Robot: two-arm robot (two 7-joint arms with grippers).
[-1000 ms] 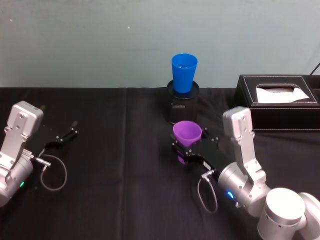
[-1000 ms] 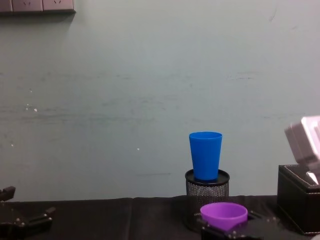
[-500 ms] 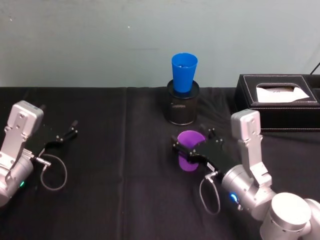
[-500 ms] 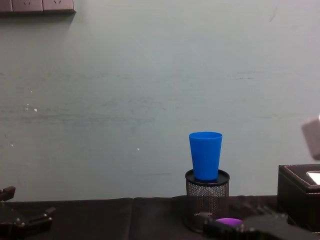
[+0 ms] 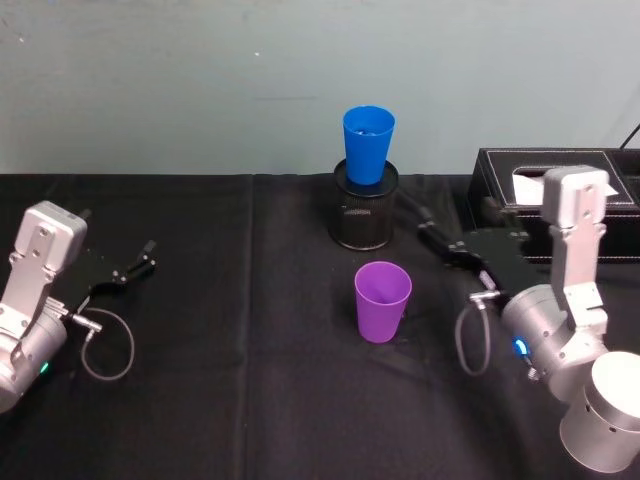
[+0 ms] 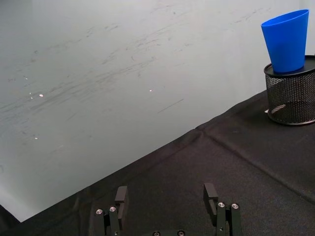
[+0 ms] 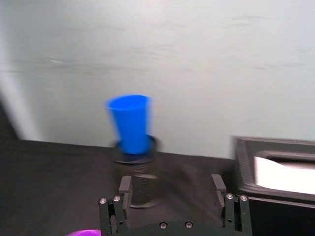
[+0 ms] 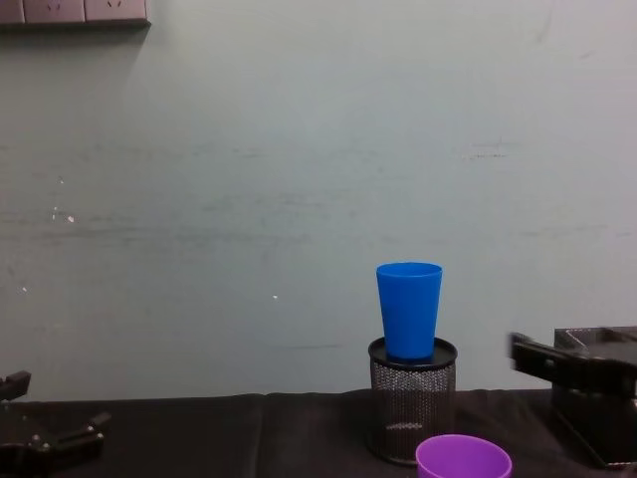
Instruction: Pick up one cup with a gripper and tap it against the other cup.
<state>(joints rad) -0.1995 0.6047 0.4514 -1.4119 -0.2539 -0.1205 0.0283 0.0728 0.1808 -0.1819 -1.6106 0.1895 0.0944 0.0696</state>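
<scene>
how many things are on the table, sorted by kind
Plastic tapered cups: 2, the purple plastic tapered cup and the bright blue plastic tapered cup
Black mesh pen holders: 1
Black tissue boxes: 1
Total: 4

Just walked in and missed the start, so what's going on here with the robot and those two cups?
Nothing is held at this moment. The purple cup stands upright by itself on the black table. The right gripper is open, off to the cup's right and apart from it. The blue cup sits on top of the black mesh pen holder behind it. The left gripper rests open at the far left.
</scene>
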